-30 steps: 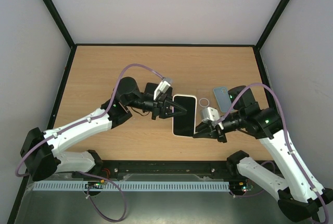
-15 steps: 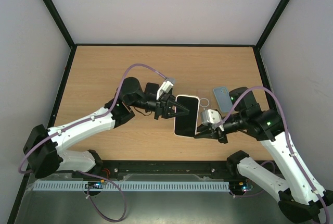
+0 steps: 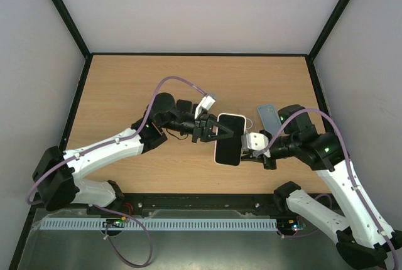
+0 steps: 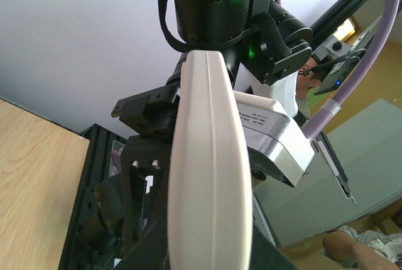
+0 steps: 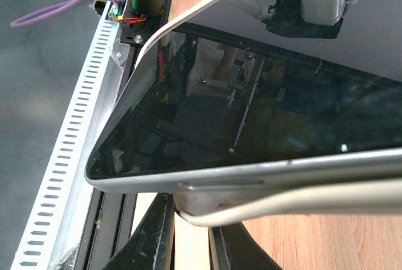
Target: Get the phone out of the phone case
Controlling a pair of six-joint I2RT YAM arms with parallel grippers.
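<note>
A phone (image 3: 230,140) with a dark screen sits in a white phone case (image 3: 232,117) and is held off the table between both arms. My left gripper (image 3: 219,130) is shut on its left long edge; the left wrist view shows the white edge (image 4: 210,176) end-on between black fingers (image 4: 139,213). At the lower right edge, my right gripper (image 3: 244,154) is shut. In the right wrist view its fingers (image 5: 154,238) pinch the white case lip (image 5: 301,198), which gapes away from the phone's grey metal side (image 5: 251,172) at that corner.
A blue-grey oblong object (image 3: 267,118) lies on the wooden table (image 3: 125,88) beside the right arm, with a thin ring (image 3: 250,121) next to it. A small black object (image 3: 183,105) lies behind the left wrist. Black frame rails border the table.
Both grippers have carried the phone to the right and slightly toward the back, and it now tilts clockwise. Both grips have held.
</note>
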